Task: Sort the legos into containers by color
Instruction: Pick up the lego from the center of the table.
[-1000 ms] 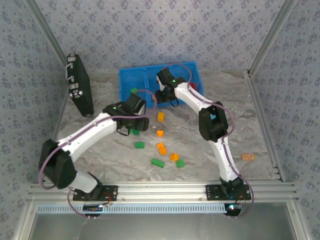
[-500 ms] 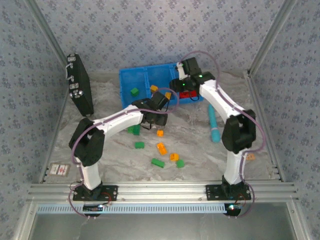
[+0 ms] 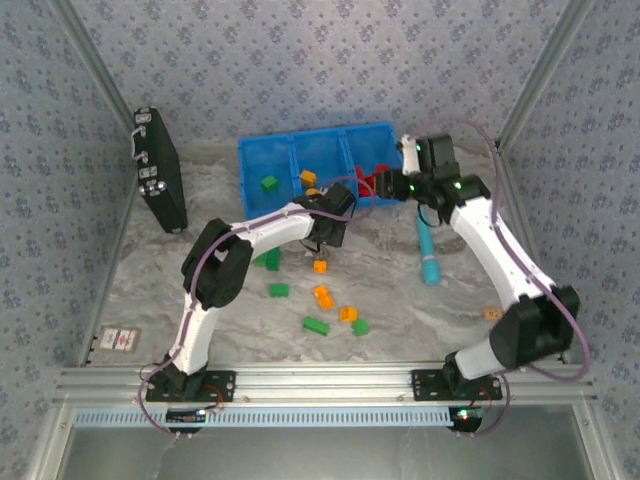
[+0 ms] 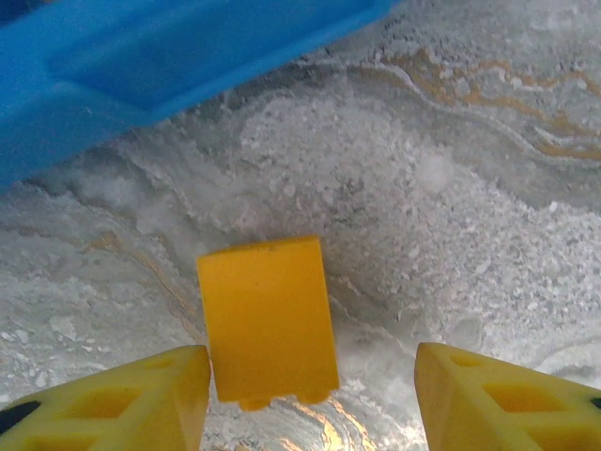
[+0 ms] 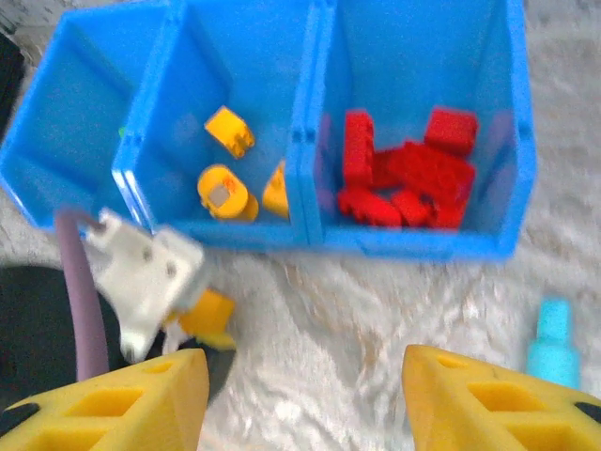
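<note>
Left wrist: yellow brick [image 4: 268, 319] framed for a pinch

Left gripper [image 4: 315, 399] straddles it, jaws spread to take it, one finger perhaps touching. It lies near the middle of the table [image 4: 488, 207], beside the bin [image 4: 141, 66]. Right gripper [image 5: 305, 404] hangs spread and empty before the bin.

Both arms were stretched forward. Left claw [image 4: 312, 381] pointed down, jaws apart; right claw [image 5: 305, 376] jaws apart, empty.
</note>
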